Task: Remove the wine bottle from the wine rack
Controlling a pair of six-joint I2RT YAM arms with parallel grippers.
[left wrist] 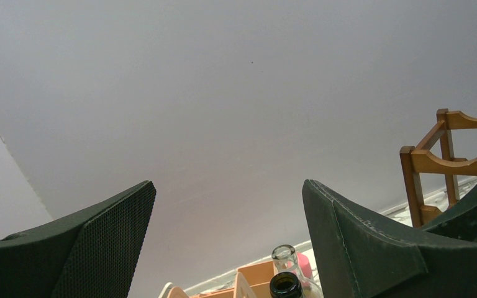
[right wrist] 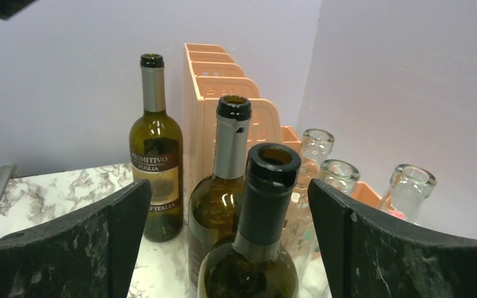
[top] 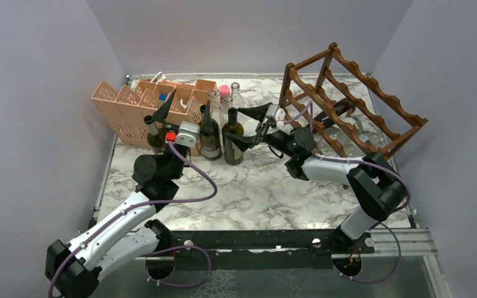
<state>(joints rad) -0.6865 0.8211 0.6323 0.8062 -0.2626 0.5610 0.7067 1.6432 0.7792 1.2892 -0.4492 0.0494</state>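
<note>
The dark reddish-brown wine rack (top: 372, 93) stands at the back right; its corner shows in the left wrist view (left wrist: 438, 158). A dark wine bottle (top: 338, 110) lies in it, neck toward the centre, with a clear bottle (top: 355, 133) lower down. My right gripper (top: 241, 126) is left of the rack and open. In the right wrist view its open jaws (right wrist: 228, 186) frame the neck of a standing green bottle (right wrist: 272, 186) without touching it. My left gripper (top: 164, 108) is open and empty, and in its wrist view (left wrist: 228, 186) it faces the back wall.
Green bottles stand mid-table (top: 233, 139), (top: 210, 133), and one (top: 155, 136) stands by the left arm. Clear bottles (top: 215, 102) and a pink cap (top: 225, 90) are behind them. A peach plastic organiser (top: 130, 102) sits at the back left. Walls close in on three sides.
</note>
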